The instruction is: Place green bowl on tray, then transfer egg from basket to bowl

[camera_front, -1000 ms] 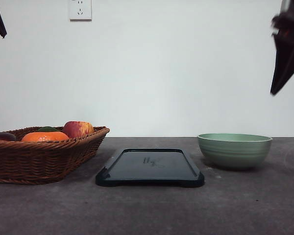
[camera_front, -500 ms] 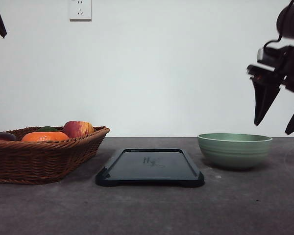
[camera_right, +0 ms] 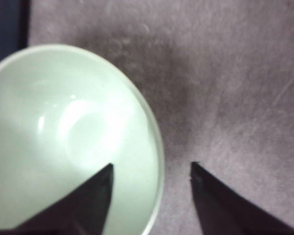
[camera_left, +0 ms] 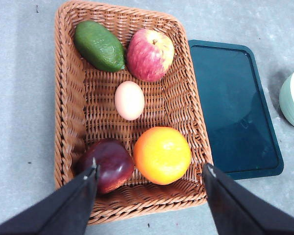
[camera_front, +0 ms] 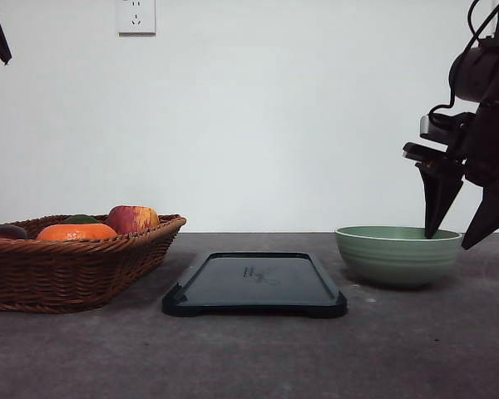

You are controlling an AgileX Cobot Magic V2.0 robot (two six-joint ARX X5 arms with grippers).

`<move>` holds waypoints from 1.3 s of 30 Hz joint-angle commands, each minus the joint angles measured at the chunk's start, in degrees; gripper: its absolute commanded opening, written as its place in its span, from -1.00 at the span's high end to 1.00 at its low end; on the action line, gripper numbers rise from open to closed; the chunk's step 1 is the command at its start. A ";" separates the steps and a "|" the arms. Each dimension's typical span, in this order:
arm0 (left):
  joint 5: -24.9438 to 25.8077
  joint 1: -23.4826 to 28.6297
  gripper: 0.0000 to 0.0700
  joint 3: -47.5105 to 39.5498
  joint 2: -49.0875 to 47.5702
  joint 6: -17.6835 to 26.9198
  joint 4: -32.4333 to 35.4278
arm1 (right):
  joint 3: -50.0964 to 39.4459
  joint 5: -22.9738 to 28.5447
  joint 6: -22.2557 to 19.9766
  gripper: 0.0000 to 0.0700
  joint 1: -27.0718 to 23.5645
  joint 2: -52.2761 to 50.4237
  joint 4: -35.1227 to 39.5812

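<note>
The green bowl [camera_front: 397,254] stands empty on the table, right of the dark tray [camera_front: 254,283]. My right gripper [camera_front: 449,239] is open and straddles the bowl's right rim, one finger over the inside, the other outside; the right wrist view shows the bowl [camera_right: 63,132] with the rim between the fingers of the gripper [camera_right: 151,169]. The wicker basket [camera_front: 66,262] sits at the left. In the left wrist view the egg [camera_left: 129,100] lies in the middle of the basket [camera_left: 68,122], and my left gripper [camera_left: 149,169] hangs open high above it. The tray [camera_left: 235,105] lies beside the basket.
The basket also holds an avocado [camera_left: 99,45], a red apple [camera_left: 150,54], an orange [camera_left: 161,154] and a dark plum [camera_left: 108,164]. A wall socket [camera_front: 135,16] is on the white wall behind. Dark table surface runs in front of the tray.
My right gripper has come down from the upper right and leftward to the bowl's right rim. The left arm, bowl, tray and basket have not moved.
</note>
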 commanded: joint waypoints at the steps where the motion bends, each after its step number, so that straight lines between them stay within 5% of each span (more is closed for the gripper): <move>1: 0.31 -0.20 -0.23 1.40 0.37 0.93 0.37 | 1.25 0.18 -0.55 0.64 0.07 1.08 0.39; 4: 0.31 -0.20 -0.23 1.40 0.37 0.92 0.37 | 1.27 0.14 -0.67 1.00 0.07 1.05 -0.04; 16: 0.31 -0.20 -0.23 1.40 0.37 0.92 0.33 | 6.73 -2.40 -1.84 1.00 2.04 -1.66 -8.38; 39: 0.31 -0.20 -0.23 1.40 0.42 0.92 0.36 | 35.67 2.62 -0.50 1.00 18.93 12.62 -14.77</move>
